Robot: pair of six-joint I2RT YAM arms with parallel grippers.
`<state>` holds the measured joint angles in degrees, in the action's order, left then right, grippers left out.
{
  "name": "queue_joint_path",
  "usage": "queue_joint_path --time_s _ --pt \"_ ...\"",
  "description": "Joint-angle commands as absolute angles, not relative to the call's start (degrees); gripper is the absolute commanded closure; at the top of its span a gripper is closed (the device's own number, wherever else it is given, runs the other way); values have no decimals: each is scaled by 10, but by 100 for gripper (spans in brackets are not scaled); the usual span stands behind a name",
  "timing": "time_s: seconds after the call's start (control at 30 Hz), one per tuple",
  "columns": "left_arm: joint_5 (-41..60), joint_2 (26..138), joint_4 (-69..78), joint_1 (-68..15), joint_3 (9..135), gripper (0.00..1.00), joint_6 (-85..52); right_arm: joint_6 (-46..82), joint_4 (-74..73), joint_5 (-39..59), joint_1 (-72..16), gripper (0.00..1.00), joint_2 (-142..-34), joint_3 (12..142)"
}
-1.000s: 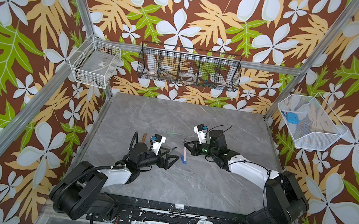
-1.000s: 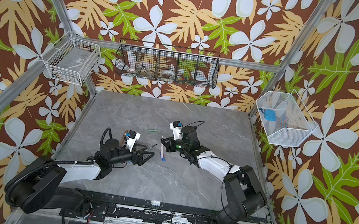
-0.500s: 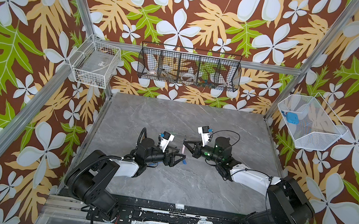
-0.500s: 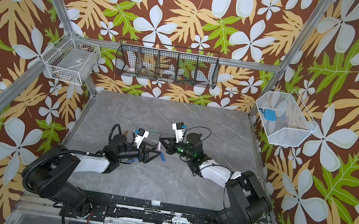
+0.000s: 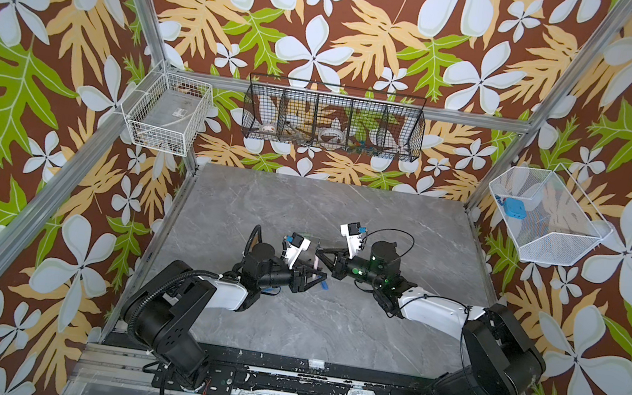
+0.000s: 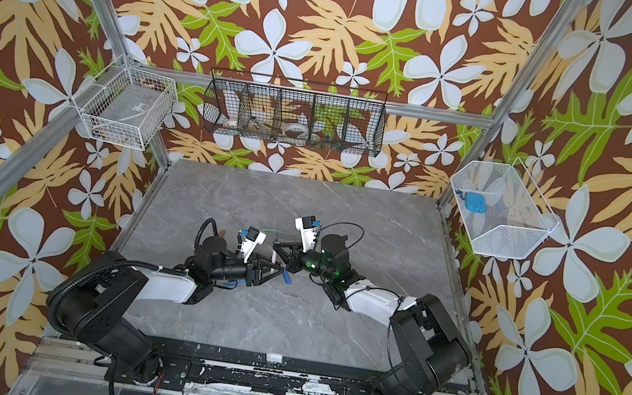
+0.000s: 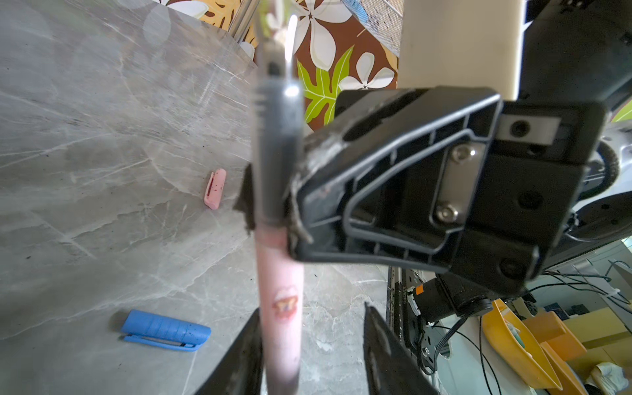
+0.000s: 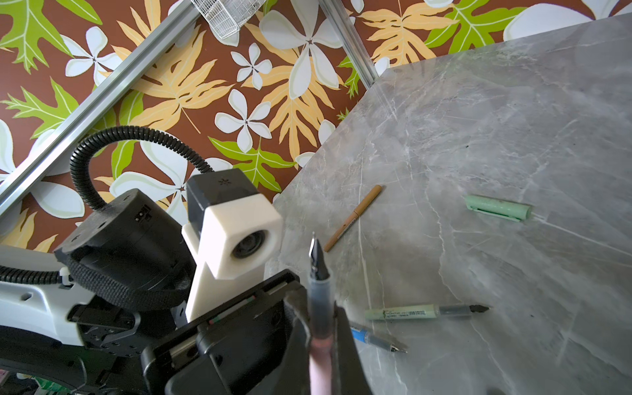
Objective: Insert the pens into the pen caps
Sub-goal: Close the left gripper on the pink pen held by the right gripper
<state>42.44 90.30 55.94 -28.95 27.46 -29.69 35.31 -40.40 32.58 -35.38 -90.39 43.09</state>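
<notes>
Pink pen stands about upright, nib up, clamped in the right gripper; the left gripper, half open, straddles its lower barrel; the pink cap lies on the desk.

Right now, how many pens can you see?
4: pink pen clamped in the right jaws; brown pen, green pen and blue pen lying on the table, the blue one partly hidden behind those jaws.
</notes>
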Motion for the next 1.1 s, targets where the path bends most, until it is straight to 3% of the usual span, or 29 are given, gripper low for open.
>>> queue_joint_path --time_s 0.0,0.47,0.57,0.7,0.93,1.07 --pt "429 906 581 -290 279 63 -296 344 -425 320 -356 93 -905 431" --pt "424 907 559 -290 287 100 -285 301 -400 289 -366 91 -881 411" --pt "403 899 528 -290 291 100 -265 295 -395 289 -367 83 -865 402" --pt "374 882 481 -290 293 100 -230 283 -373 270 -366 53 -841 396" --pt "358 874 468 -290 289 100 -217 273 -326 277 -361 48 -832 417" --pt "322 857 450 -292 282 100 -202 269 -175 216 -329 48 -794 449"
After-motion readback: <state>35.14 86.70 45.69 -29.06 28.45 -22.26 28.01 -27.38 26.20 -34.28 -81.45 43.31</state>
